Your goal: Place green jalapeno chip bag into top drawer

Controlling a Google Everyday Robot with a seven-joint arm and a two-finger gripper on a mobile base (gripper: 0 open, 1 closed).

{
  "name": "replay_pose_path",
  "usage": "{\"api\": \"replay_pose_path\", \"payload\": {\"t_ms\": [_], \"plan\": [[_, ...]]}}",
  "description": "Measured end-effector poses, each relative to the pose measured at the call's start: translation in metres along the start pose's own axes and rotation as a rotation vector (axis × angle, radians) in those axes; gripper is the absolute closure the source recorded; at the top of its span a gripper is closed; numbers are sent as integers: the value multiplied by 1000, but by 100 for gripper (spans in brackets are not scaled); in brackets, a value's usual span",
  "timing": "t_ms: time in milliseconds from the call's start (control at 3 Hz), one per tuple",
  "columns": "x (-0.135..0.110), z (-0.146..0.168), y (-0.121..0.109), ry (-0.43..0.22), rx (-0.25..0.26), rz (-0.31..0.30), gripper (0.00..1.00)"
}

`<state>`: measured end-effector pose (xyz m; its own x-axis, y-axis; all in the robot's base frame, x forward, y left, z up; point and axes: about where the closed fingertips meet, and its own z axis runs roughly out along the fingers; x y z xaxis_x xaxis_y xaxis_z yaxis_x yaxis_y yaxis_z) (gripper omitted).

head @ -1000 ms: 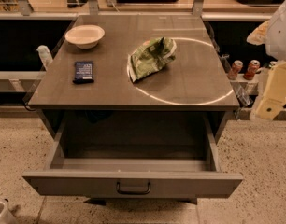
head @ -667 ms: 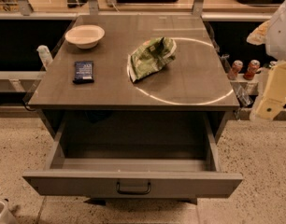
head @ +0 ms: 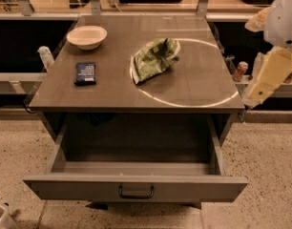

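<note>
The green jalapeno chip bag [head: 154, 58] lies crumpled on the grey table top [head: 193, 87], right of centre, on the edge of a white ring of light. The top drawer [head: 134, 187] is pulled open below the table's front edge and its inside looks bare. Its flat front panel has a small dark handle [head: 136, 192]. My gripper [head: 266, 78] hangs at the far right of the view, beside the table's right edge. It is well to the right of the bag, apart from it, and holds nothing that I can see.
A small dark-blue packet [head: 85, 73] lies at the table's left. A white bowl [head: 87, 36] stands at the back left. Cans and bottles [head: 241, 70] sit on a low shelf right of the table. A speckled floor surrounds the drawer.
</note>
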<state>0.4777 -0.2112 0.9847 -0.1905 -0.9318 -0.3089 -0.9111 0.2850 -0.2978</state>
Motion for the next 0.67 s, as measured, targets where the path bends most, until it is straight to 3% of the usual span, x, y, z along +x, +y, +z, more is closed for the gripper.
{"api": "replay_pose_path", "payload": {"t_ms": [333,667], "plan": [[-14,15,-29,-87,34,15,0],[-27,34,-46,-132,22,4,0]]}}
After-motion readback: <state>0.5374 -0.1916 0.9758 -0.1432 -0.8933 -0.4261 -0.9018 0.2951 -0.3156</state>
